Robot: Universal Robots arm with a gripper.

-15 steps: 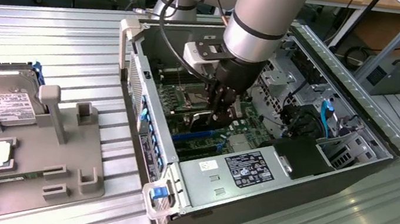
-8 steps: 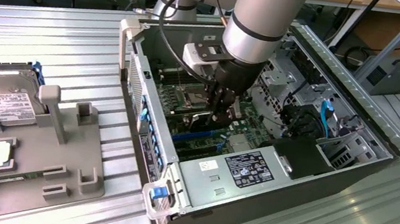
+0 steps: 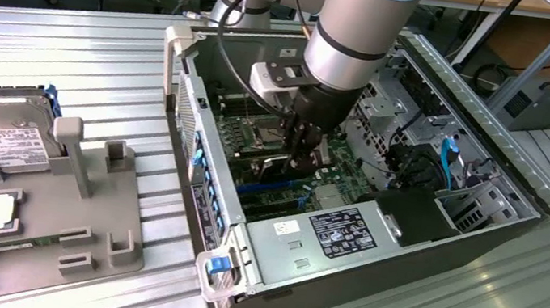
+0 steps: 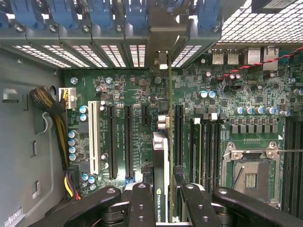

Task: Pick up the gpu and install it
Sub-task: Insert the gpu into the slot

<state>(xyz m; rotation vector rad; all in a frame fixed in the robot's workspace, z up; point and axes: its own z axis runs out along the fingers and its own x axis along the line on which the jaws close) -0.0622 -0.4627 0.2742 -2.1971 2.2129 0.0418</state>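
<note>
In the exterior view, the arm (image 3: 366, 20) reached down into the open computer case (image 3: 373, 299), which lay on its side across the middle of the frame. The gripper (image 3: 302, 156) sat low over the green motherboard (image 3: 342, 182). At the exterior view's left a grey holder (image 3: 105, 235) carried a hard drive (image 3: 5, 134), well apart from the case. In the wrist view, the gripper's fingers (image 4: 141, 201) were drawn in narrow on the graphics card (image 4: 160, 156), one on each face, so we looked straight along its thin edge. The card stood upright over the motherboard between two long black slots (image 4: 128, 139). Its metal end bracket (image 4: 161, 59) reached the slatted back wall of the case. We could not tell whether its lower edge sat in a slot or only rested above one. We judged the main danger to be a slight misalignment. If the card leaned or sat a little to one side of its slot, a downward push could jam its contacts or flex the board. We also thought the bracket could catch on the back wall's frame and pivot the card in the grip. A slip between the fingers could send it against the small parts close beside it.
</note>
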